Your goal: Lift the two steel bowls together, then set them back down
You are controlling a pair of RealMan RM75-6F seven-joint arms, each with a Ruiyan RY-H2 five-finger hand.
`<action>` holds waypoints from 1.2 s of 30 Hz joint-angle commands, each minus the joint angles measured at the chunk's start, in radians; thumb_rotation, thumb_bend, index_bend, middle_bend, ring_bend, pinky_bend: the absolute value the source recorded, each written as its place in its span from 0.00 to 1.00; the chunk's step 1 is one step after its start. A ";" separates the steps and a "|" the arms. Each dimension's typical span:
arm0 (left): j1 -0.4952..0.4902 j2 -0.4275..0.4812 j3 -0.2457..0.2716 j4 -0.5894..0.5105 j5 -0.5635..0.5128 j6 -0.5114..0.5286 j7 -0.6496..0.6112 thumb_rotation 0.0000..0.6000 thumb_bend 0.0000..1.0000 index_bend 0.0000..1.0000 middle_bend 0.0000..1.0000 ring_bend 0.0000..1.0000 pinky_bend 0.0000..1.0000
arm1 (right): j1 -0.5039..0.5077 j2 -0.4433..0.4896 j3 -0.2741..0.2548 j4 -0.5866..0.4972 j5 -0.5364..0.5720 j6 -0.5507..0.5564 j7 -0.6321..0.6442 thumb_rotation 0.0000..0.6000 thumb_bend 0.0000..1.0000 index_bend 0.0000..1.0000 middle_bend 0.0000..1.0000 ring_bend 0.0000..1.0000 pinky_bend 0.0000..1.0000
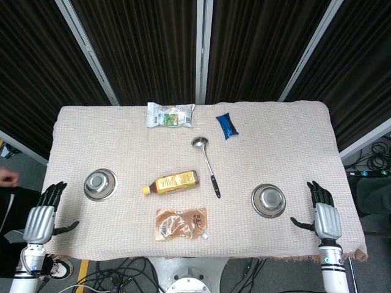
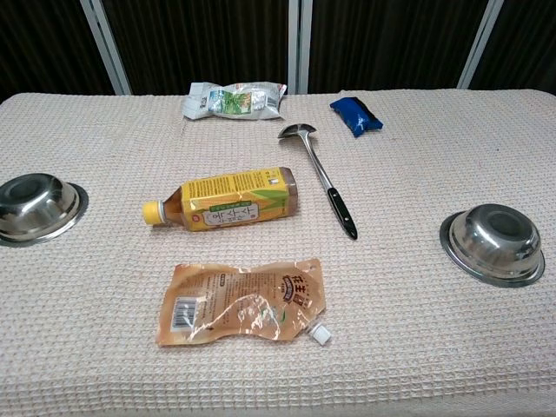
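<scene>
Nearest the camera, a flat brown refill pouch [image 2: 241, 301] lay on the cloth-covered tabletop [image 2: 417, 365], its small cap toward the near edge. At that same near edge, seen only from the head view, both hands rested empty: the left hand [image 1: 41, 221] at the tabletop's left corner and the right hand [image 1: 324, 218] at its right corner, each palm-down with fingers [image 1: 54, 191] stretched forward and slightly apart, thumb jutting inward, gripping nothing.

Just ahead of and inboard of the left fingers sat the left steel bowl [image 1: 100, 184], upside down on its rim. The right steel bowl [image 1: 268, 200] sat the same way just inboard of the right fingers, close to the right thumb. Neither bowl was touched.

Judging by their look, the bowls were thin polished steel: light, rigid, not fragile, but slick on the domed side, so a pinch on the dome would likely slide off. The flared rim lying on the soft cloth seemed the better hold, with the thumb on one side and fingers under or against the opposite lip. Being so light, each could skid on the weave if nudged sideways before the fingers closed.

Between the bowls, beyond the pouch, lay a yellow-labelled tea bottle [image 2: 228, 201] on its side and a ladle [image 2: 318, 175] with a black handle. Farthest from the fingers were a green-and-white packet [image 2: 233, 100] and a small blue packet [image 2: 355, 115].
</scene>
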 commanded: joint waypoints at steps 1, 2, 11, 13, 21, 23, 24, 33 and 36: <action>-0.008 0.006 -0.004 0.001 0.001 -0.006 0.007 1.00 0.00 0.04 0.05 0.00 0.14 | 0.008 0.009 0.004 -0.005 0.001 -0.013 -0.004 1.00 0.00 0.00 0.00 0.00 0.00; -0.013 0.009 -0.007 0.001 0.002 -0.011 0.008 1.00 0.00 0.04 0.05 0.00 0.14 | 0.013 0.014 0.006 -0.008 0.004 -0.021 -0.010 1.00 0.00 0.00 0.00 0.00 0.00; -0.160 0.104 -0.068 -0.005 -0.033 -0.219 -0.065 1.00 0.00 0.05 0.06 0.00 0.14 | 0.112 0.126 0.064 -0.185 0.157 -0.205 -0.217 1.00 0.00 0.00 0.00 0.00 0.00; -0.213 0.147 -0.067 -0.026 -0.044 -0.324 -0.079 1.00 0.00 0.05 0.06 0.00 0.13 | 0.144 0.146 0.077 -0.230 0.204 -0.247 -0.280 1.00 0.00 0.00 0.00 0.00 0.00; -0.391 0.214 -0.046 -0.062 -0.078 -0.661 -0.055 1.00 0.00 0.05 0.06 0.00 0.13 | 0.275 0.185 0.084 -0.334 0.403 -0.413 -0.452 1.00 0.00 0.00 0.00 0.00 0.00; -0.411 0.204 -0.047 -0.043 -0.081 -0.683 -0.049 1.00 0.00 0.06 0.06 0.00 0.13 | 0.299 0.185 0.079 -0.341 0.439 -0.432 -0.477 1.00 0.00 0.00 0.00 0.00 0.00; -0.421 0.196 -0.047 -0.029 -0.085 -0.694 -0.047 1.00 0.00 0.06 0.06 0.00 0.13 | 0.311 0.179 0.076 -0.342 0.455 -0.432 -0.490 1.00 0.01 0.00 0.00 0.00 0.00; -0.479 0.162 -0.027 0.025 -0.084 -0.761 -0.055 1.00 0.00 0.09 0.06 0.00 0.14 | 0.365 0.131 0.043 -0.322 0.531 -0.417 -0.533 1.00 0.01 0.00 0.00 0.00 0.00; -0.490 0.149 -0.015 0.033 -0.074 -0.769 -0.057 1.00 0.00 0.12 0.06 0.00 0.14 | 0.379 0.121 0.035 -0.312 0.550 -0.416 -0.538 1.00 0.02 0.00 0.00 0.00 0.00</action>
